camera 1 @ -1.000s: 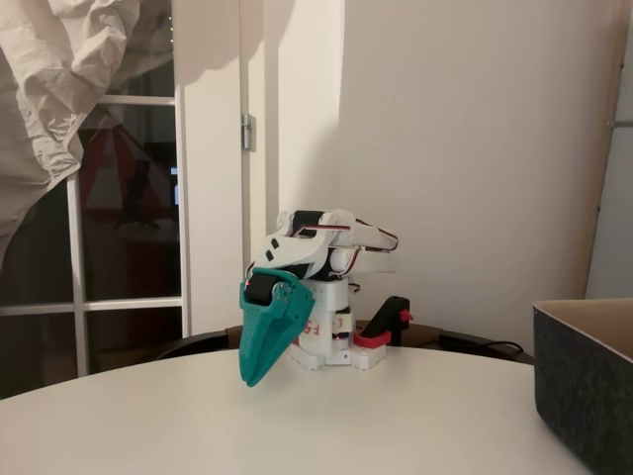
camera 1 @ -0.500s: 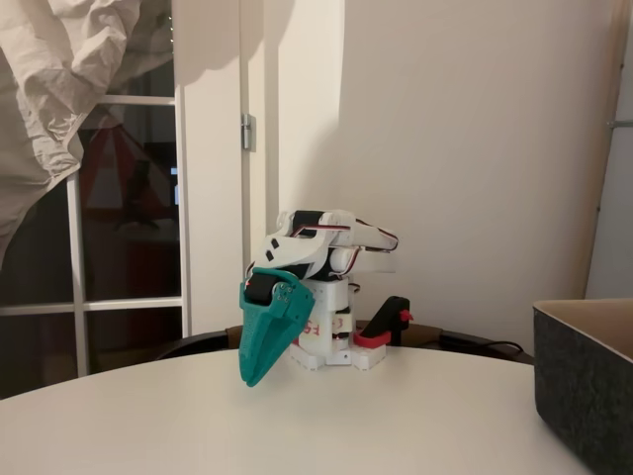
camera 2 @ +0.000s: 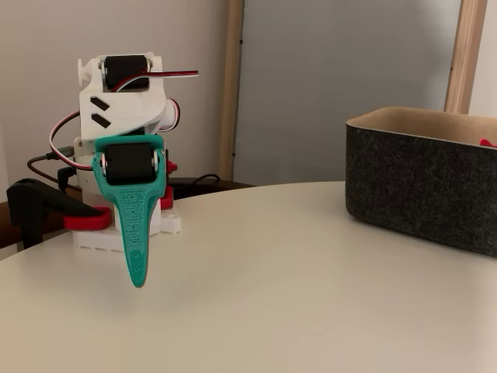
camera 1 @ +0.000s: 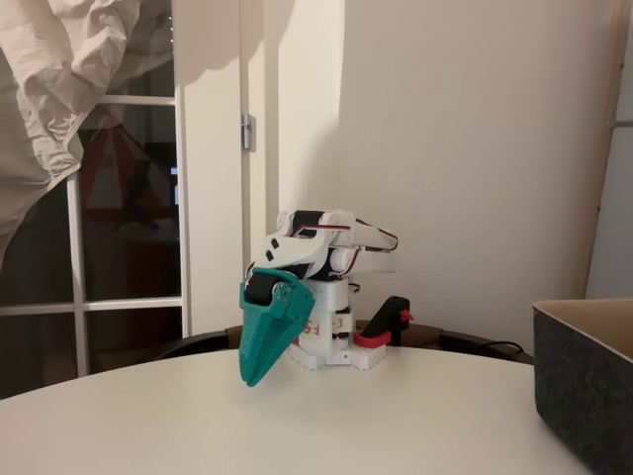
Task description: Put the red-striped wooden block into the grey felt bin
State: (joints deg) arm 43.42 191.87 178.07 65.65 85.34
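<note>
The arm sits folded over its white base (camera 1: 331, 341) at the back of the round white table (camera 1: 415, 421). Its teal gripper (camera 1: 252, 378) hangs tip-down just above the tabletop, fingers together and nothing between them; in the other fixed view the gripper (camera 2: 137, 278) hangs at the left. The grey felt bin (camera 1: 586, 388) stands at the right table edge, well apart from the arm, tan inside, and the bin (camera 2: 423, 186) fills the right of the other view. A small red tip (camera 2: 487, 143) shows just over the bin's rim; I cannot tell whether it is the red-striped wooden block.
A black and red clamp (camera 1: 388, 323) holds the base to the table's back edge, also seen as the clamp (camera 2: 43, 211) at the left. A cable (camera 1: 490, 345) trails behind. White crumpled sheeting (camera 1: 59, 89) hangs by the window.
</note>
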